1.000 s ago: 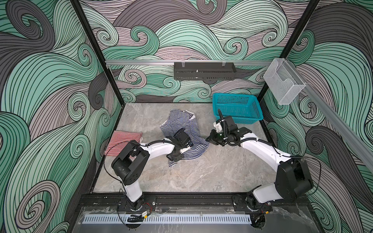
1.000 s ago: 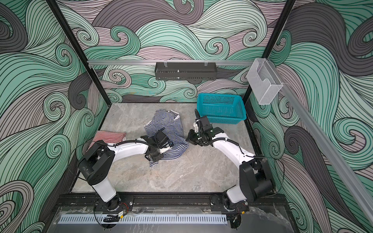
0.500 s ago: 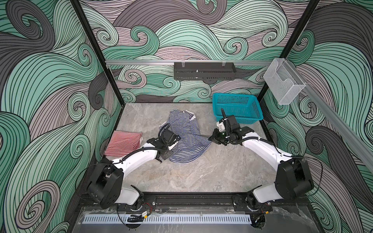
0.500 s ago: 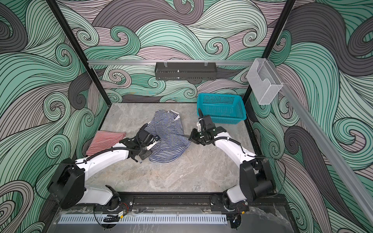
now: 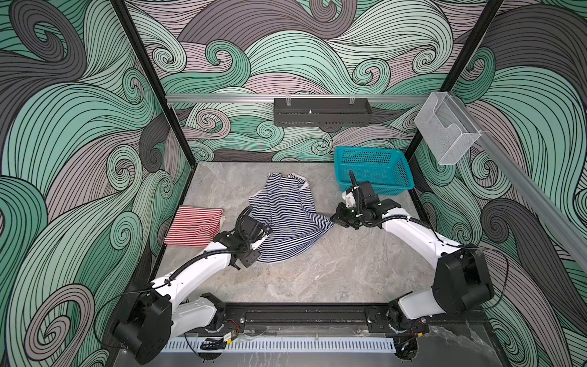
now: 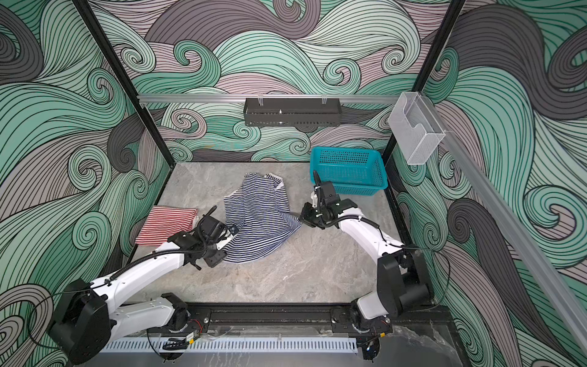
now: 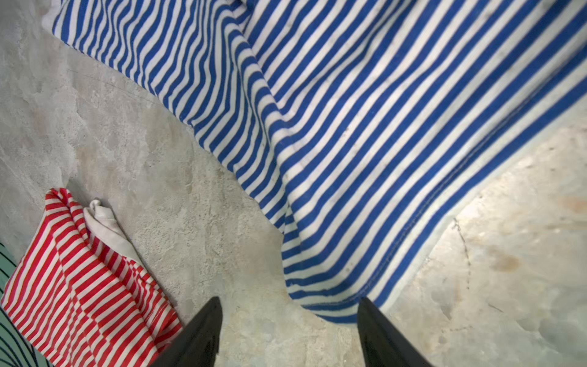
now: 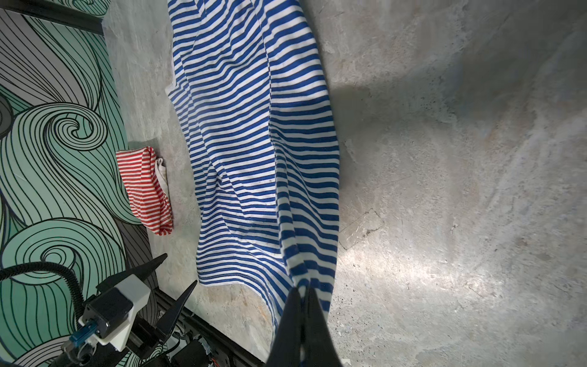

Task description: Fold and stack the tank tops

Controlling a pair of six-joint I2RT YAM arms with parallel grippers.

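My right gripper (image 8: 304,290) pinched the navy top (image 5: 286,219) by a corner, I think to pull it flat on the tabletop (image 5: 317,270). My left gripper (image 7: 289,300) stood apart, empty. The red top (image 5: 193,225) lay folded nearby.

Left arm (image 5: 197,270) reaching forward, elbow staying low; left gripper (image 7: 289,305) angling downward, jaws standing wide apart, empty. Right arm (image 5: 409,232) stretching inward; right gripper (image 8: 300,290) pinching navy top (image 8: 254,143) at edge, jaws pressing together.

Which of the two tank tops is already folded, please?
The red-and-white tank top, a compact folded rectangle; the navy-and-white tank top lies spread and rumpled.
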